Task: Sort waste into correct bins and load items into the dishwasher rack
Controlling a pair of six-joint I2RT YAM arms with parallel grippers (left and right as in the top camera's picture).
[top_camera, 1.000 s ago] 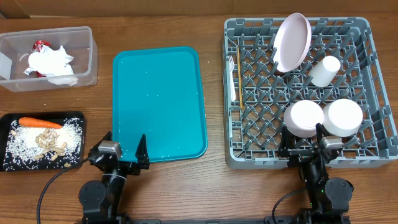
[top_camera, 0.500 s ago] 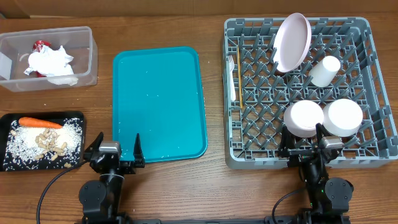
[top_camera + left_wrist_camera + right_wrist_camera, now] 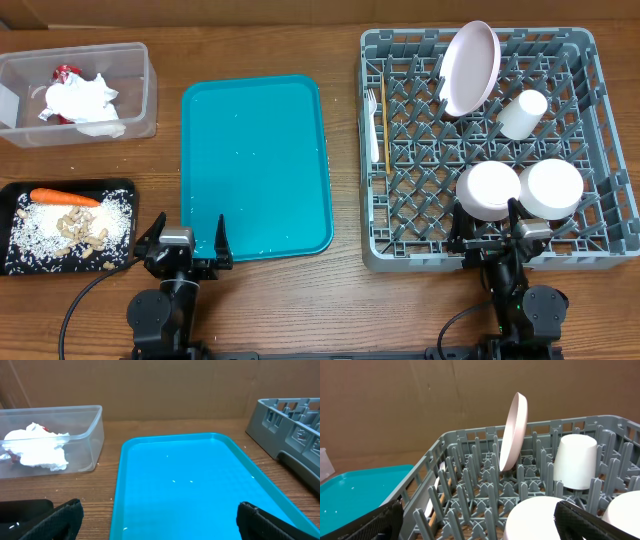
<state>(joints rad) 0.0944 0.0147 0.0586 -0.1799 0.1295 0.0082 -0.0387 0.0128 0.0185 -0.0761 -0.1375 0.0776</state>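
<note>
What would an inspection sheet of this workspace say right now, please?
Surface: wooden table, teal tray in the middle.
Job's things: dishwasher rack holds plate, cup, two bowls, fork, stick; clear tub holds napkin, wrapper; black tray holds carrot, rice, scraps.
Clutter: nothing seen.
Grippers: left gripper and right gripper at the near edge, jaws open, holding nothing.
Cables: black cable beside the left arm's base.
Surroundings: cardboard wall behind.

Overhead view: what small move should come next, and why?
Probably none but ending the run: the teal tray looks bare, napkin in the clear tub, carrot and rice in the black tray, plate, cup, bowls and fork in the rack. Left gripper and right gripper stand open, empty.
</note>
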